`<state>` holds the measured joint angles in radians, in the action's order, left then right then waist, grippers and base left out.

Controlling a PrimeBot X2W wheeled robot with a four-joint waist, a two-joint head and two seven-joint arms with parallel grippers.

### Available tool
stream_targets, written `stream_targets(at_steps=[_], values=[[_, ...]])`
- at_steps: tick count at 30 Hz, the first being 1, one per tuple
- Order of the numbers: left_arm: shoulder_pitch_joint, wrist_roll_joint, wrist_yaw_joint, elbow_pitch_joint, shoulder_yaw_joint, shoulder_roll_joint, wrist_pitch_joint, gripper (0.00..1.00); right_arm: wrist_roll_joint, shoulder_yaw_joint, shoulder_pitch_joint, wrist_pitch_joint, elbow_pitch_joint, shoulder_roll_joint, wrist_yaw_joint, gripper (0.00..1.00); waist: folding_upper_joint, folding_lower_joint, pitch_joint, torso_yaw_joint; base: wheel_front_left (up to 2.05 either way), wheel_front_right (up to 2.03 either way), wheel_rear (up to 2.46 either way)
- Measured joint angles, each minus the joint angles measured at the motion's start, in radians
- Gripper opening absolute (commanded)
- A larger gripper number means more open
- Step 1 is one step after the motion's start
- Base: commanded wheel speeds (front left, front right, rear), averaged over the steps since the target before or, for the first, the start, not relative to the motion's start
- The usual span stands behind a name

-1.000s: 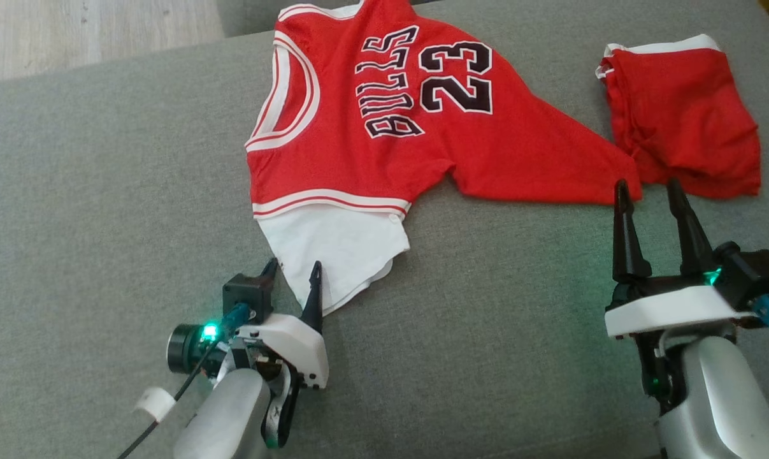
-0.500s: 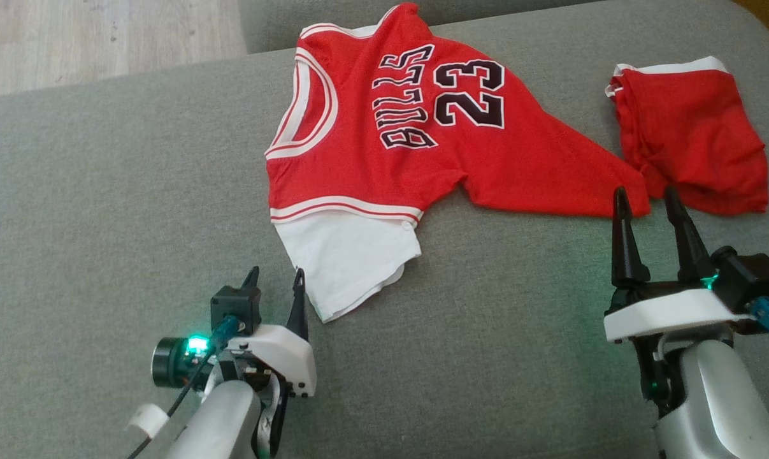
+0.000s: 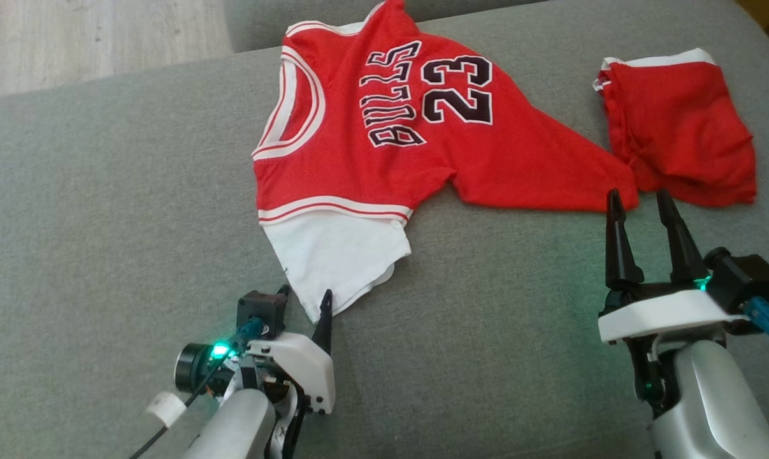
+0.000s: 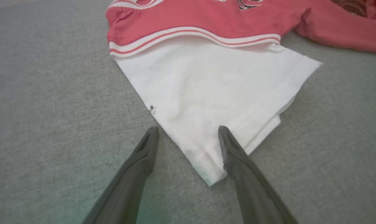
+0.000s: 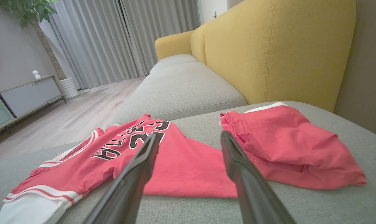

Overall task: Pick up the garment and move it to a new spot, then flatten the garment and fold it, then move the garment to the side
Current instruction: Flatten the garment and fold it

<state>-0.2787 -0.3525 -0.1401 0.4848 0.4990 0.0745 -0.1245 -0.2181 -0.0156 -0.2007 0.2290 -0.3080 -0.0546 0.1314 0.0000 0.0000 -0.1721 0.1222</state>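
1. Head view: the left gripper [image 3: 304, 293] has its two dark fingers spread apart and clamps nothing. The pointed corner of the white cotton short sleeve [image 3: 333, 255] lies at its fingertips.
2. Left wrist view: this sleeve corner lies flat on the grey woven-fabric sofa seat [image 4: 50, 93], between the two spread fingers. The finger on that view's right overlaps the sleeve's hem edge. Whether either finger touches the cloth cannot be determined.
3. The red basketball jersey lettered BULLS 23 in black [image 3: 486, 159] joins the sleeve and extends ahead of the left gripper. It lies spread on the seat, creased, with the lettering facing up.
4. The right gripper [image 3: 638, 194] also has its fingers apart and is empty. The jersey's hem corner lies just ahead of its fingertips.
5. The bunched red fabric shorts with a white waistband [image 3: 677, 127] lie ahead and to the right of the right gripper, just beside the jersey's hem corner.
6. Right wrist view: a yellow upholstered backrest [image 5: 284, 46] rises beyond the shorts, to the right of the fingers.
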Motion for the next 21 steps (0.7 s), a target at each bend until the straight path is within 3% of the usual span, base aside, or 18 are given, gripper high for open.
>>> stream_targets(at_steps=[8,9,10,11,15,21], values=[[-0.005,0.0,0.005,-0.02,0.013,0.01,-0.039,1.0,-0.002,-0.007,-0.017,0.001,-0.002,0.0,0.0,1.0,0.0,0.0,-0.018,0.026,0.0,0.0,0.0],[-0.006,-0.001,0.008,-0.023,0.014,0.011,-0.043,0.92,-0.002,-0.007,-0.017,0.001,-0.002,0.0,0.0,1.0,0.0,0.0,-0.019,0.029,0.0,0.0,0.0],[-0.007,-0.006,0.01,-0.024,0.015,0.012,-0.044,0.43,-0.002,-0.007,-0.017,0.002,-0.002,0.0,0.0,1.0,0.0,0.0,-0.019,0.031,0.0,0.0,0.0],[-0.008,-0.012,0.016,-0.026,0.016,0.012,-0.045,0.02,-0.002,-0.007,-0.017,0.003,-0.002,0.0,0.0,1.0,0.0,0.0,-0.019,0.033,0.0,0.0,0.0],[-0.007,-0.031,0.027,-0.03,0.021,0.009,-0.034,0.0,-0.002,-0.006,-0.017,0.009,-0.007,0.0,0.0,1.0,0.0,0.0,-0.013,0.033,0.0,0.0,0.0],[-0.001,-0.045,0.016,-0.049,-0.014,0.008,0.086,0.0,0.0,-0.001,-0.017,0.01,-0.015,0.0,0.0,1.0,0.0,0.0,-0.002,0.02,0.0,0.0,0.0]])
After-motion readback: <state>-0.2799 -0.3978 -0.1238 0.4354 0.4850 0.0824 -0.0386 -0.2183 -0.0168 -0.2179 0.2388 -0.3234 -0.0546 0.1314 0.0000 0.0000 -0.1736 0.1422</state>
